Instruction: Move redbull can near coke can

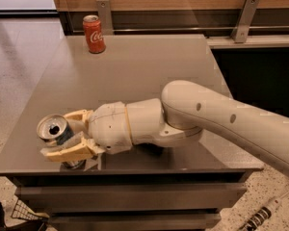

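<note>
The redbull can (55,130), silver and blue with an open silver top, is at the front left of the grey table (135,71), tilted toward the camera. My gripper (65,136) is shut on it, one cream finger behind and one in front, holding it on the table's surface. The coke can (94,33), red with white script, stands upright at the table's far left corner, far from the gripper.
The table's front edge (130,170) is close under the gripper. A wooden wall with metal brackets (244,17) runs behind the table. A dark counter (260,71) lies to the right. Speckled floor (14,66) lies to the left.
</note>
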Motion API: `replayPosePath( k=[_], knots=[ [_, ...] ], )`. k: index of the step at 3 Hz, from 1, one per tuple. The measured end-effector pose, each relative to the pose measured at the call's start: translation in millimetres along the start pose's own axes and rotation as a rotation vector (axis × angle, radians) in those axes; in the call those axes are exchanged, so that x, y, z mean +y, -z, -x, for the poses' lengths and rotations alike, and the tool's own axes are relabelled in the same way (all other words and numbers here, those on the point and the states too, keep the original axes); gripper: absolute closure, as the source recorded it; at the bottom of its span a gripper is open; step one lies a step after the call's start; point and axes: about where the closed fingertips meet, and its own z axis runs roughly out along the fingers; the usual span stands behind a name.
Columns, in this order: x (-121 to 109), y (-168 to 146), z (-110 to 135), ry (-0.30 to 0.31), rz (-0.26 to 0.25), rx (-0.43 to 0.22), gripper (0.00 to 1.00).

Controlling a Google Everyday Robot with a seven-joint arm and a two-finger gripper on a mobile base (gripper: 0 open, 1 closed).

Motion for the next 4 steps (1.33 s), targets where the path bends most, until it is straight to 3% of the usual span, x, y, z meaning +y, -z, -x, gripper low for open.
replayPosePath(
  k=[1, 2, 3, 4],
  knots=[
    [1, -1, 1, 0.002, 0.003, 0.001, 1.00],
    [-3, 0, 5, 0.003, 0.006, 0.002, 1.00],
    [-31, 18, 17, -0.004, -0.007, 0.003, 1.00],
    [-85, 56, 36, -0.027, -0.033, 0.026, 1.00]
  ],
)
